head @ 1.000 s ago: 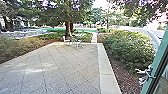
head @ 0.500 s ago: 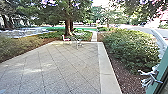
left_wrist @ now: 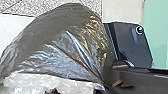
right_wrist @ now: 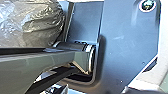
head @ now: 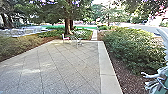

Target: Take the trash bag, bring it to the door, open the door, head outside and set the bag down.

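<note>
The dark, shiny trash bag (left_wrist: 62, 47) bulges large in the left wrist view, its taut folds drawn together at my left gripper (left_wrist: 105, 87), which is shut on it. A pale, crinkled stretch of plastic lies along its lower part. In the right wrist view the rounded side of the bag (right_wrist: 42, 25) shows beyond the jointed bar, beside the robot's dark plate. How my right gripper stands cannot be made out. At the lower right of the head view is the green door (head: 163, 86) with silvery handle hardware (head: 153, 77).
Paved patio (head: 60, 67) spreads ahead, with a pale border strip (head: 106, 67) along its right side. Beyond that are mulch and a large bush (head: 132, 47). A small table with chairs (head: 77, 42) stands at the patio's far end, near a tree (head: 68, 26).
The head view has shifted as the camera moved. The green door's edge and its handle now sit closer to the right edge, and more of the bush shows.
</note>
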`<state>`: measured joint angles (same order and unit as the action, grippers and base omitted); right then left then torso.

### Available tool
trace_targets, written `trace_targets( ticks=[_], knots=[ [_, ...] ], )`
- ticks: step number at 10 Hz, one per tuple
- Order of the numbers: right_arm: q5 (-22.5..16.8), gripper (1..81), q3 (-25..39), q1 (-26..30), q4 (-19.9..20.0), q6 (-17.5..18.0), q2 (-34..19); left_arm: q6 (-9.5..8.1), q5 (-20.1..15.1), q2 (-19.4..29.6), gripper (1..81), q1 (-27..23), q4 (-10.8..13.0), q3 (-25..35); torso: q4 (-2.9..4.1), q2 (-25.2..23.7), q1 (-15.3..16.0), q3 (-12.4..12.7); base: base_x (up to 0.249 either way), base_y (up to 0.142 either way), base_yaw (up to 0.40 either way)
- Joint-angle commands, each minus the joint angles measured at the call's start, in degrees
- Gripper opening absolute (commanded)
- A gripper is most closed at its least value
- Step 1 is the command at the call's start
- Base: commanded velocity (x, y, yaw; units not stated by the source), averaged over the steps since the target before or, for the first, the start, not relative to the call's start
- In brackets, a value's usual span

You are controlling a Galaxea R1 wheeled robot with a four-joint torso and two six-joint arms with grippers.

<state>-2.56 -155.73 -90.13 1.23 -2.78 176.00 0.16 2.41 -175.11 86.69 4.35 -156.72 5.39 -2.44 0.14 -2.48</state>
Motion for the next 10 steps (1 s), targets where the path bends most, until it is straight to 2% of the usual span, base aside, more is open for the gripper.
trace_targets(
  ticks=[1,2,3,4,5,6,7,10],
  knots=[
    [-3.8,81.1,0.9,1.9,-0.5,-0.5,1.0,0.37,-3.3,-0.2,1.0,-1.6,0.6,0.2,5.54,0.0,0.0,0.0,0.115,0.0,0.0],
    [-3.8,81.1,0.9,1.9,-0.5,-0.5,1.0,0.37,-3.3,-0.2,1.0,-1.6,0.6,0.2,6.42,0.0,-0.1,0.0,0.116,0.0,0.0],
    [-3.8,81.1,0.9,2.0,-0.5,-0.6,1.0,0.37,-3.3,-0.2,1.0,-1.6,0.6,0.2,7.96,0.0,-0.1,0.0,0.115,0.0,0.0],
    [-3.8,81.1,0.9,2.0,-0.4,-0.5,1.0,0.37,-3.3,-0.2,1.0,-1.6,0.6,0.2,4.41,0.0,0.0,0.0,0.115,0.0,0.0],
    [-3.8,81.1,0.9,1.9,-0.4,-0.5,1.0,0.37,-3.3,-0.1,1.0,-1.6,0.5,0.2,6.03,0.0,0.0,0.0,0.115,0.0,0.0],
    [-3.8,81.1,0.9,2.0,-0.4,-0.5,1.0,0.37,-3.3,-0.2,1.0,-1.6,0.5,0.2,6.97,0.0,-0.1,0.0,0.115,0.0,0.0],
    [-3.8,81.1,0.9,1.9,-0.4,-0.5,1.0,0.37,-3.3,-0.2,1.0,-1.6,0.5,0.2,7.12,0.0,0.0,0.0,0.116,0.0,0.0],
    [-3.8,81.1,0.9,1.9,-0.4,-0.5,1.0,0.37,-3.3,-0.2,1.0,-1.6,0.5,0.2,7.0,0.1,0.0,0.0,0.126,0.0,0.0]
  ],
)
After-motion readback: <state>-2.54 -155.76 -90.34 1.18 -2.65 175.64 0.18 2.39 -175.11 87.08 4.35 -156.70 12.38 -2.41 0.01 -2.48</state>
